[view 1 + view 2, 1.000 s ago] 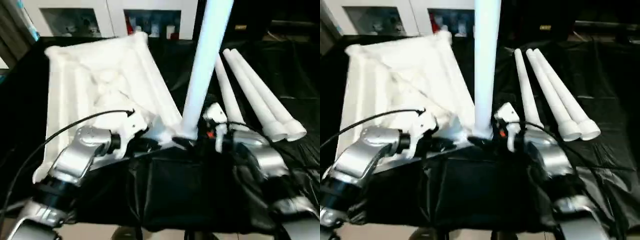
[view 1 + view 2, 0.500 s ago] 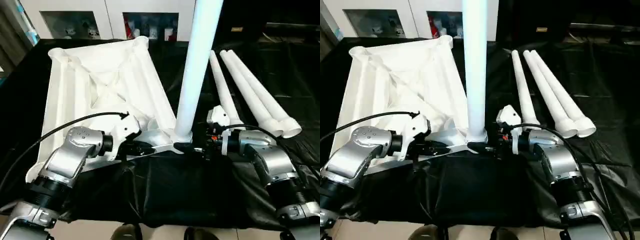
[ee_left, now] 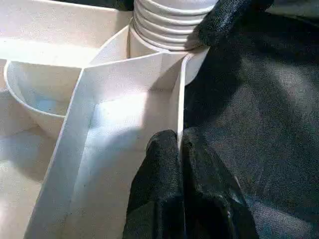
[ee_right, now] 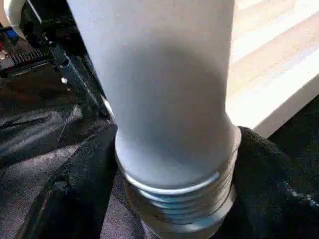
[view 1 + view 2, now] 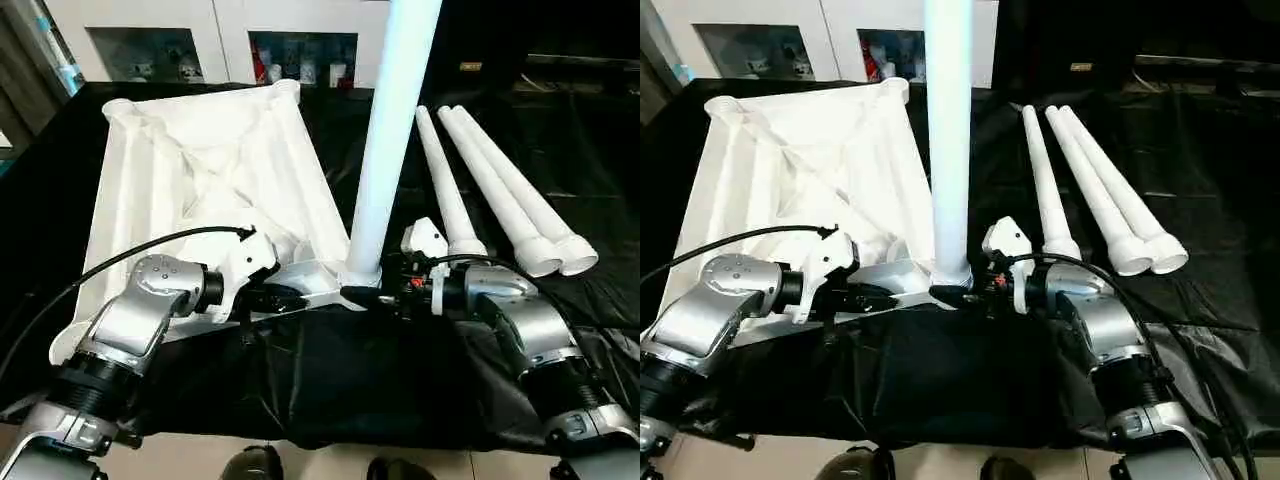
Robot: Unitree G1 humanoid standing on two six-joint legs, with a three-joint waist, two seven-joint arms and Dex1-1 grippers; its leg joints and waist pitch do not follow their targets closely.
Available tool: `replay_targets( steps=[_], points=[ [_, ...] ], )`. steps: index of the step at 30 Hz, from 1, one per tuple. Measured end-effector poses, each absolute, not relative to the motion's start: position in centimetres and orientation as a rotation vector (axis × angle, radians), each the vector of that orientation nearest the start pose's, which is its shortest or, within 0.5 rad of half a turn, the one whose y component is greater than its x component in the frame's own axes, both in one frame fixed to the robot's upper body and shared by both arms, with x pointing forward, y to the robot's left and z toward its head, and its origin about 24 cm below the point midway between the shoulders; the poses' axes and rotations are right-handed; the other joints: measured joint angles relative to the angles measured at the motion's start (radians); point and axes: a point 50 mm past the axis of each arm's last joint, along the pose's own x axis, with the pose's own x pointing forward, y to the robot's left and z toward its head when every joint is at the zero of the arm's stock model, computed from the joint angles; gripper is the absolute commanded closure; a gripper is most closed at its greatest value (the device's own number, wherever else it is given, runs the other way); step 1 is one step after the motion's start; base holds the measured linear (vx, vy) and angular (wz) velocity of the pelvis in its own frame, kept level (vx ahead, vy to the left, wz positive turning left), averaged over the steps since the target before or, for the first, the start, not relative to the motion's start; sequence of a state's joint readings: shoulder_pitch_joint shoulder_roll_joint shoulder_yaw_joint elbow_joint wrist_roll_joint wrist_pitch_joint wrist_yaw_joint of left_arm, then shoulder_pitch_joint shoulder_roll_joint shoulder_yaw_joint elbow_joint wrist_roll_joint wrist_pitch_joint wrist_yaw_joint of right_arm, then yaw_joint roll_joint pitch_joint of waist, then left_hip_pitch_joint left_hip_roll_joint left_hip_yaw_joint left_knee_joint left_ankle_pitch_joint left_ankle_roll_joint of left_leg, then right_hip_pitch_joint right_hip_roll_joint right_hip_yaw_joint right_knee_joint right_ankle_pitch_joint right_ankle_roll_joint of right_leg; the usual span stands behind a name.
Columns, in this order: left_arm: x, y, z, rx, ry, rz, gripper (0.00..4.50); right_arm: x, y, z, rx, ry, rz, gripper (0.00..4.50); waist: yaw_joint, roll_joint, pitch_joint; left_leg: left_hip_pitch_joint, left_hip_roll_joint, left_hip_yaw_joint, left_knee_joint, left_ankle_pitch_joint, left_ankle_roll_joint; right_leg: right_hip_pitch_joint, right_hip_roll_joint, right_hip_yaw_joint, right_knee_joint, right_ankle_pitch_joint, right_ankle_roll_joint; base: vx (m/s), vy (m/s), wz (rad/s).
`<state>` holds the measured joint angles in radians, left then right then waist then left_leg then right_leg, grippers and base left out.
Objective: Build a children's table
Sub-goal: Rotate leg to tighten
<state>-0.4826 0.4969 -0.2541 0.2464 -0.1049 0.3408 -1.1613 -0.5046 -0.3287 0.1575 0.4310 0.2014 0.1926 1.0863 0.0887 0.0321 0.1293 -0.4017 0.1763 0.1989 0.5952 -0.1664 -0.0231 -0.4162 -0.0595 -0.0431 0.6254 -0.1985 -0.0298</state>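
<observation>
While the upside-down table top [image 5: 200, 190] lies on the black cloth [image 5: 340, 380], its near rim is pinched by the closed left gripper [image 3: 180, 149]. At 3 o'clock of that, the upright leg's [image 5: 385, 140] threaded base is clasped by the right gripper [image 4: 174, 199]. Three loose legs [image 5: 500, 185] are seen at 1 o'clock.

This looks like a lab or demo room set up for robot trials, not a home. The work surface is draped in a crinkled black cloth [image 5: 330, 380] that hangs over the front edge. Behind it a white cabinet [image 5: 215, 30] with glass doors holds small, colourful items I can't make out. A strip of pale floor [image 5: 770, 455] shows below the cloth.
</observation>
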Motion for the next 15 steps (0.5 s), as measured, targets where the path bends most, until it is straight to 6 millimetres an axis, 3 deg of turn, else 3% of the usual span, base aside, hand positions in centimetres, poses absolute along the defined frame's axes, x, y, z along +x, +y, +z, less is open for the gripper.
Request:
replay_targets(
  steps=[5, 11, 15],
  points=[
    [30.5, 14.9, 7.6, 0.326, 0.439, -1.217, 4.50, 31.3, -13.0, 6.1, -0.063, 0.241, 1.120, 1.56, -0.001, -0.001, -0.005, 0.002, 0.000, -0.001, 0.005, -0.001, -0.001, 0.002, 0.000, 0.001, 0.003, 0.000, 0.000, 0.000, 0.000, 0.00],
    [32.3, 12.7, 6.8, 0.284, 0.433, -1.068, 4.50, 33.0, -12.1, 5.0, 0.005, 0.229, 0.826, 1.62, -0.005, -0.003, -0.007, 0.020, -0.001, 0.000, 0.005, 0.000, -0.003, 0.018, -0.003, 0.001, 0.001, 0.001, 0.002, 0.000, 0.000, 0.00],
    [33.4, 10.8, 6.6, 0.259, 0.422, -0.973, 4.50, 34.2, -11.1, 4.8, 0.053, 0.228, 0.642, 1.62, -0.005, -0.004, -0.008, 0.022, -0.001, -0.001, 0.004, 0.001, -0.003, 0.020, -0.003, 0.001, -0.003, 0.000, 0.003, 0.000, 0.000, 0.00]
  ],
)
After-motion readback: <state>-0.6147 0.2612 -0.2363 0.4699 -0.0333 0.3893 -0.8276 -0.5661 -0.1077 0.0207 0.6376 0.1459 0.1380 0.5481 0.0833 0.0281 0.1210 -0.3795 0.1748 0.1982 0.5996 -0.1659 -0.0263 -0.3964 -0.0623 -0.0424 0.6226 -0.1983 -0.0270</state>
